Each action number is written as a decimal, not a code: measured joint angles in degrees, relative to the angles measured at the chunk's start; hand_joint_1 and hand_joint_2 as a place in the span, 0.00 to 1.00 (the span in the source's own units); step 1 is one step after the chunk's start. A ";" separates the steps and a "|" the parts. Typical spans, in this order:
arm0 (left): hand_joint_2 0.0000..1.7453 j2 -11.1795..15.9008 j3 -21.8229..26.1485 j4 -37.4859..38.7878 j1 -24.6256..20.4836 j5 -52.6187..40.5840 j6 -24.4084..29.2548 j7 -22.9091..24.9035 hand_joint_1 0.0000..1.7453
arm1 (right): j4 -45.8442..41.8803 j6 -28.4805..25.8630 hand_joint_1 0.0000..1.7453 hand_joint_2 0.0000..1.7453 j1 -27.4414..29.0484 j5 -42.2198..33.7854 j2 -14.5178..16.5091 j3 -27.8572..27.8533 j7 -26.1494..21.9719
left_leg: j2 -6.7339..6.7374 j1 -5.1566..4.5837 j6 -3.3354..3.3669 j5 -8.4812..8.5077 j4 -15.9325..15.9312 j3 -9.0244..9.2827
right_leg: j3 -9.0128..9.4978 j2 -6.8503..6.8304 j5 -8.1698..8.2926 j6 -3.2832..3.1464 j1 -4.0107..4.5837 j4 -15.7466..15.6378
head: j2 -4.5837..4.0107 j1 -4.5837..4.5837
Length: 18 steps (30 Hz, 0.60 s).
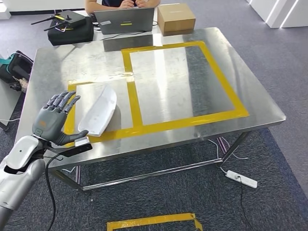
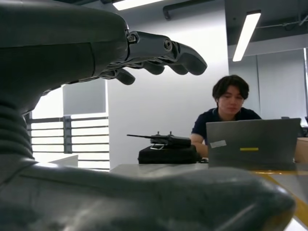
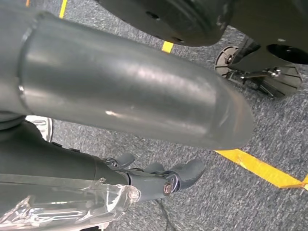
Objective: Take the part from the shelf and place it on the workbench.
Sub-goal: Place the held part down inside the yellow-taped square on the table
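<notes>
The white curved part (image 1: 98, 112) lies on the steel workbench (image 1: 218, 62), inside the small yellow-taped box at its near left. My left hand (image 1: 54, 119) hovers just left of the part, fingers spread, holding nothing and not touching it. In the left wrist view its fingers (image 2: 160, 53) stretch out over the tabletop with the thumb (image 2: 181, 202) apart below them. My right hand (image 3: 152, 180) hangs over the grey carpet, fingers straight with nothing in them.
A person sits behind a grey laptop (image 1: 125, 20) at the table's far edge, with a cardboard box (image 1: 176, 18) to its right and a black bag (image 1: 70, 29) to its left. A white power strip (image 1: 241, 179) and yellow floor tape (image 1: 152, 221) lie under the table's near side.
</notes>
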 joint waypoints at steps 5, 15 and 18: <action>0.00 0.67 1.89 -0.01 1.50 1.19 0.22 -0.09 0.00 | 0.00 -0.05 0.00 0.00 0.25 -0.01 0.02 0.00 0.23 | 0.23 0.12 0.42 0.73 -1.32 0.60 | -6.91 0.01 -6.81 -0.05 0.08 14.76 | 0.00 0.33; 0.00 3.11 4.49 -0.01 3.77 2.21 -0.01 -0.48 0.00 | 0.02 0.07 0.00 0.00 0.13 -0.48 0.09 -0.17 0.13 | -0.14 0.53 -2.92 -0.50 1.62 -0.96 | -1.01 0.50 -0.54 -1.84 -0.33 2.78 | 0.00 0.25; 0.00 3.88 5.21 -0.01 4.46 2.55 -0.07 -0.69 0.00 | 0.02 0.08 0.00 0.00 0.04 -0.47 0.08 -0.20 0.22 | -0.06 0.59 -3.41 -6.28 9.21 -4.15 | -2.13 0.40 0.34 -3.22 -0.23 2.67 | 0.00 0.05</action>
